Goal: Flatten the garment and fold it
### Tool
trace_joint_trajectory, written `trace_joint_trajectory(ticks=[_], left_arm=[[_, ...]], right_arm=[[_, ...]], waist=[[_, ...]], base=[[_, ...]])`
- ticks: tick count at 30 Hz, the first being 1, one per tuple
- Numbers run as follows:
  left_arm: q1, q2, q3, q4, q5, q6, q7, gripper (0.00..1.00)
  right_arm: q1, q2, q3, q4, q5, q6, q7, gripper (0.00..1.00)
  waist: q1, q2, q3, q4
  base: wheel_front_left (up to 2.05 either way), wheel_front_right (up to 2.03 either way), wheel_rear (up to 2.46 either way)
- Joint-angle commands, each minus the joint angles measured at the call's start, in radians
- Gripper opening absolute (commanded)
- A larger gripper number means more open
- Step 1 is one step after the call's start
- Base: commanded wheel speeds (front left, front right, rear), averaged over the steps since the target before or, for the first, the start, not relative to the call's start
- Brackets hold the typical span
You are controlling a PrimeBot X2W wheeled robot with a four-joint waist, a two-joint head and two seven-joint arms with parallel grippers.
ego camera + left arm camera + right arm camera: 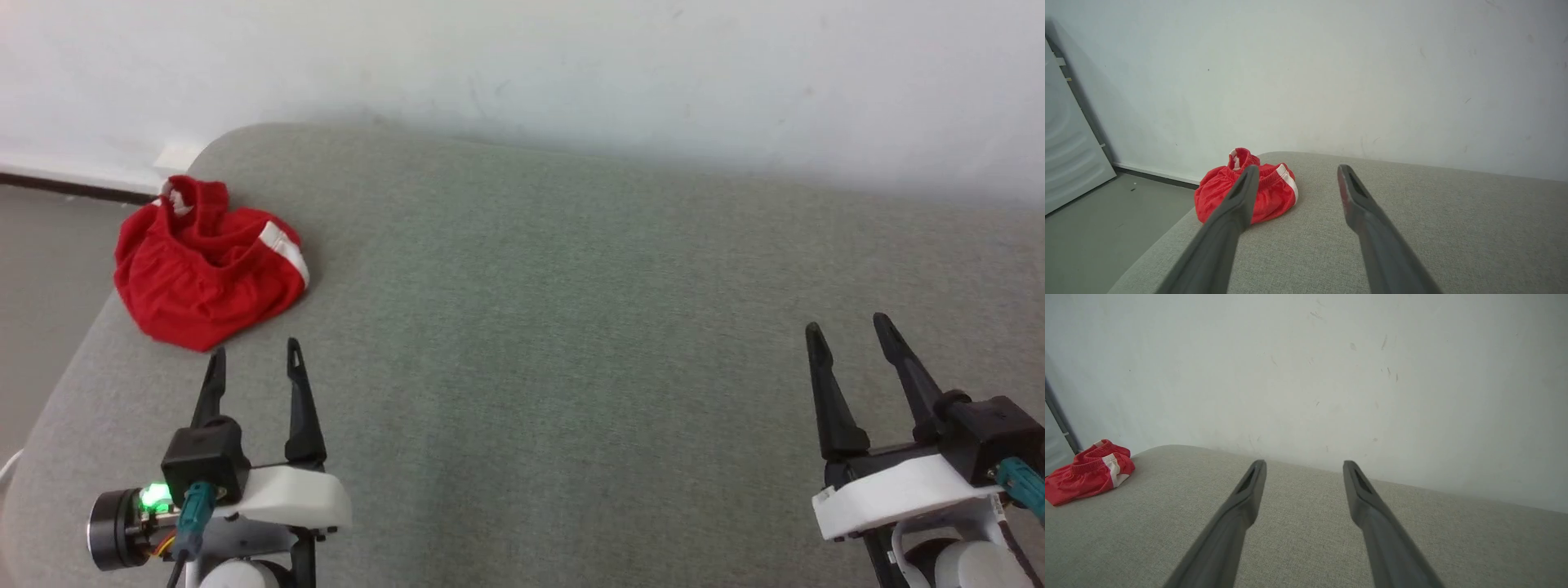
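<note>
We see the garment [204,265] crumpled just beyond our left gripper [255,359], whose fingers are spread wide and empty; far to its right, our right gripper [851,331] gapes equally wide, holding nothing.

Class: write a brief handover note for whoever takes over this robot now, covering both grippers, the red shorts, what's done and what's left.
Left gripper: open, empty, just short of the red shorts.
Right gripper: open, empty, over bare fabric far to the right.
The red shorts: crumpled heap near the far left corner of the grey fabric surface.
Done: nothing yet.
To do: grasp, spread flat, fold.
</note>
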Motion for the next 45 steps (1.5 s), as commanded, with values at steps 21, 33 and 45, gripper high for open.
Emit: trace_joint_trajectory(ticks=[21,33,45], left_arm=[[-0.261,0.061,0.203,0.158,-0.087,-0.063,-0.050,1.00],[-0.637,0.230,0.181,0.527,-0.111,-0.199,0.014,1.00],[-0.926,0.344,0.073,0.791,-0.242,-0.274,0.369,1.00]], right_arm=[[-0.055,0.003,0.005,-0.072,-0.014,-0.001,-0.052,1.00],[-0.103,-0.013,0.002,-0.148,-0.020,-0.002,-0.077,1.00],[-0.186,-0.035,0.033,-0.228,-0.024,-0.002,-0.102,1.00]], waist=[[0.0000,0.0000,0.176,0.106],[0.0000,0.0000,0.314,0.110],[0.0000,0.0000,0.463,0.053]], base=[[0.00,0.00,0.00],[0.00,0.00,0.00],[0.00,0.00,0.00]])
